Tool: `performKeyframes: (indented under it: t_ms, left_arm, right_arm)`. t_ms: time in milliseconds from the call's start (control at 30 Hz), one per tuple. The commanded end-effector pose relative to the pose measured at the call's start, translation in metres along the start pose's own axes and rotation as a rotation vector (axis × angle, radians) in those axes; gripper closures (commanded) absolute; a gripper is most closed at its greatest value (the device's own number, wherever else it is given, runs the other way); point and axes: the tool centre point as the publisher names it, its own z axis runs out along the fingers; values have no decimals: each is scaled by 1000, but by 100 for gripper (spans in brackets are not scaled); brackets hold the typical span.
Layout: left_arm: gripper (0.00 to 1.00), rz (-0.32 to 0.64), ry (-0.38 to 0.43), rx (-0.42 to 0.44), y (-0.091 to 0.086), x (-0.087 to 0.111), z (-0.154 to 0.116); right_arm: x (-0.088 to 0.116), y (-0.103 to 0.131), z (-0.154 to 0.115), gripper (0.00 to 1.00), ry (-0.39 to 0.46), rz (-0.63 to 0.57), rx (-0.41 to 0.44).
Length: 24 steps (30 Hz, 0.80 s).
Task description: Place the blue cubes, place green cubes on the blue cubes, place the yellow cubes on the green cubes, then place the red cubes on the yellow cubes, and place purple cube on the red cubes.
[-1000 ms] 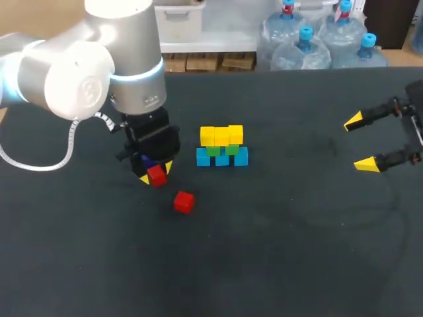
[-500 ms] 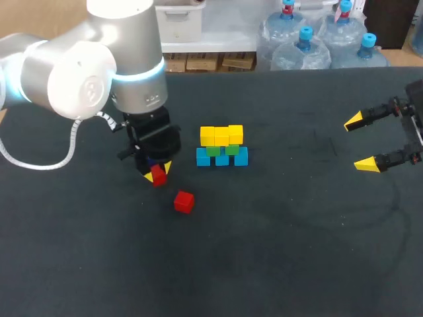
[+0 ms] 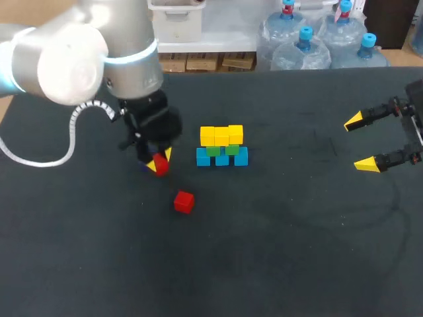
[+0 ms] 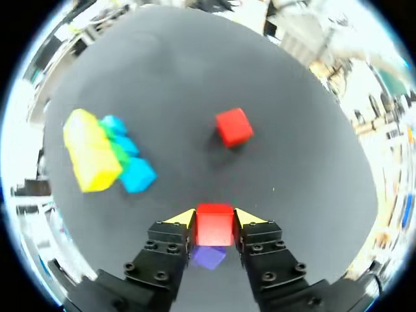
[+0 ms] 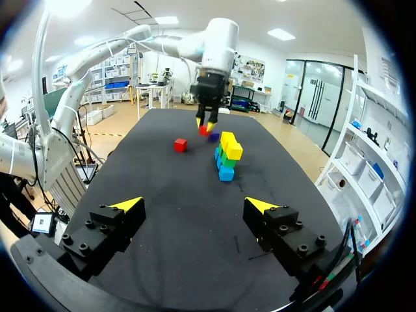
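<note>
- Head view: the left gripper (image 3: 157,162) hangs over the dark tabletop (image 3: 277,251) near the stack, its fingers clamped on a small red hard-edged cube (image 3: 159,166). A second, loose red cube (image 3: 184,201) lies on the tabletop close by. The stack has blue cubes (image 3: 222,158) at the bottom, green cubes (image 3: 222,150) on them and yellow cubes (image 3: 221,135) on top. The right gripper (image 3: 360,142) sits well apart, fingers spread and holding nothing.
- Left wrist view: the left gripper (image 4: 215,218) presses two opposite flat faces of the small red hard-edged cube (image 4: 214,227), roughly centred. A small purple cube (image 4: 208,257) shows under it; I cannot tell whether they touch. The loose red cube (image 4: 233,127) lies ahead of the fingers, and the yellow cubes (image 4: 88,159) are off to one side.
- Right wrist view: the right gripper (image 5: 195,207) stands wide open, with the yellow cubes (image 5: 229,144) far ahead of it.
- Handling, as a judgement: the cube looks light, stiff and smooth-sided. It is best pinched on parallel faces at mid-height, since an off-centre hold may let it twist.
</note>
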Motion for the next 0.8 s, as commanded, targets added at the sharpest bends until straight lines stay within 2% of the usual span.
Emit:
performKeyframes:
  t_ms: [33, 167, 367, 633, 800]
  left_arm:
    - [100, -133, -60, -78, -3, 0, -35]
    - [100, -227, -69, -133, 1, -2, -59]
    - [100, -311, -56, -184, 4, -1, -82]
    - [100, -430, -90, -255, 15, 3, -93]
    - [100, -506, -90, -254, 24, 4, -94]
  right_arm:
    - [0, -1, 1, 0, -1, -1, 0]
    - [0, -1, 1, 0, -1, -1, 0]
    - [0, -1, 1, 0, -1, -1, 0]
    - [0, -1, 1, 0, -1, -1, 0]
    - [0, -1, 1, 0, -1, -1, 0]
